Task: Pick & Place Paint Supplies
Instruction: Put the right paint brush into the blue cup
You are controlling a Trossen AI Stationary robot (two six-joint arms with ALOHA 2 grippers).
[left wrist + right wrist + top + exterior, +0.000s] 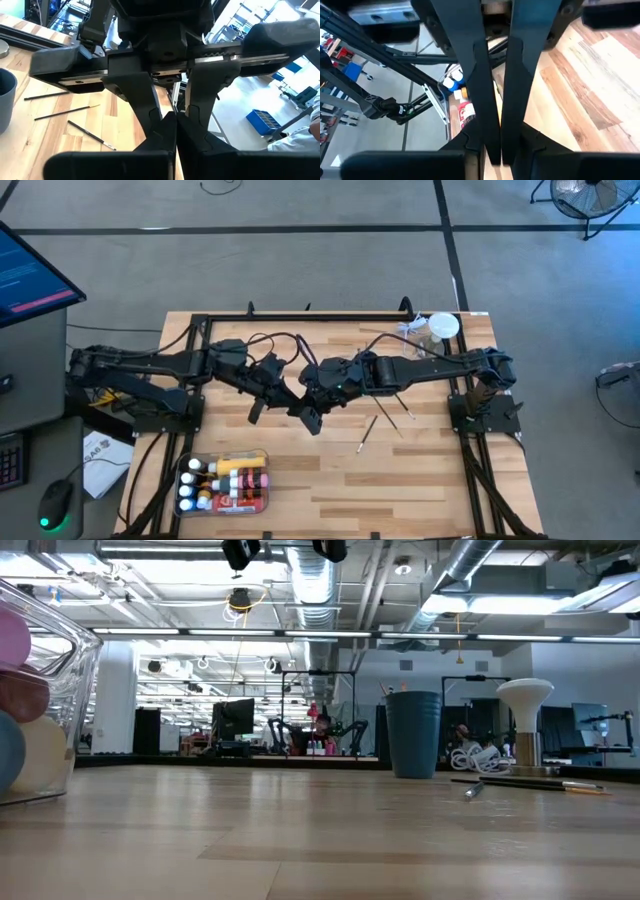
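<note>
The paint tubes and bottles [228, 478] lie packed in a clear container [263, 502] near the table's near-left part; the right wrist view shows some of them [462, 107]. A few thin dark-handled brushes [385, 415] lie flat on the wood right of centre and also show in the left wrist view [65, 113]. My left gripper [258, 408] and right gripper [312, 420] hang side by side above the table's middle, lifted clear of it. Both are shut and hold nothing [175, 127] [495, 145].
A clear jar with a white lid [443, 327] stands at the far right corner, and a grey cup nearer the middle. A black frame rail [300, 315] runs along the table's far edge. In the low view, the clear container [45, 690] is close on the left.
</note>
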